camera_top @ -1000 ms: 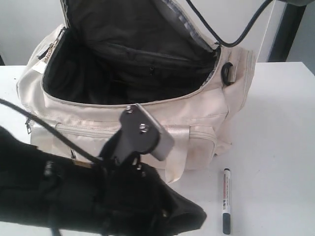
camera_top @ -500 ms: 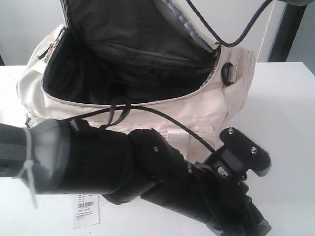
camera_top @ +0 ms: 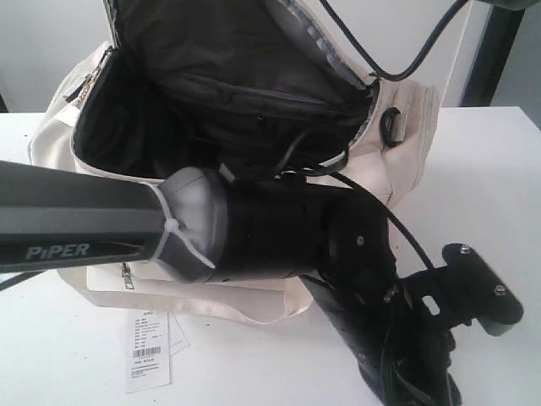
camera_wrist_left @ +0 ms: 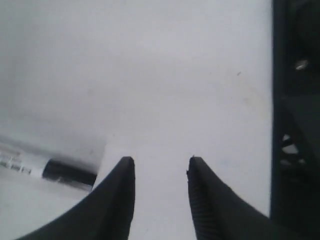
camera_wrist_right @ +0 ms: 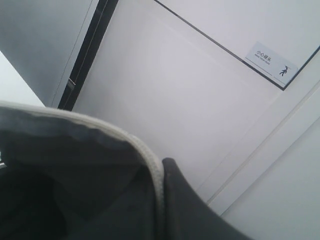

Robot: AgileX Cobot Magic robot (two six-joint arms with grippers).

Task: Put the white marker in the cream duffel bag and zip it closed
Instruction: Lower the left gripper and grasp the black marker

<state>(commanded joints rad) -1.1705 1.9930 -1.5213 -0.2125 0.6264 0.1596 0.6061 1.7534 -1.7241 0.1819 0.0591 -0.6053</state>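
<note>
The cream duffel bag [camera_top: 412, 139] stands open on the white table [camera_top: 494, 182], its black lining showing. My left arm [camera_top: 279, 228] reaches across the bag's front to the near right and hides the white marker in the exterior view. The left wrist view shows the white marker [camera_wrist_left: 47, 170] lying on the table, dark cap nearest the fingers. My left gripper [camera_wrist_left: 160, 161] hovers open just beside that cap, with nothing between its fingers. My right gripper [camera_wrist_right: 162, 165] is shut on the piped edge of the bag's flap [camera_wrist_right: 75, 145], holding it raised.
A white barcode tag [camera_top: 148, 351] lies on the table in front of the bag. Black cables [camera_top: 397, 63] hang over the bag's right end. A wall with a small sign [camera_wrist_right: 272, 62] stands behind.
My left arm has swung from the near left across the bag's front to the near right, covering the marker. The barcode tag has come into view. The flap stays held up.
</note>
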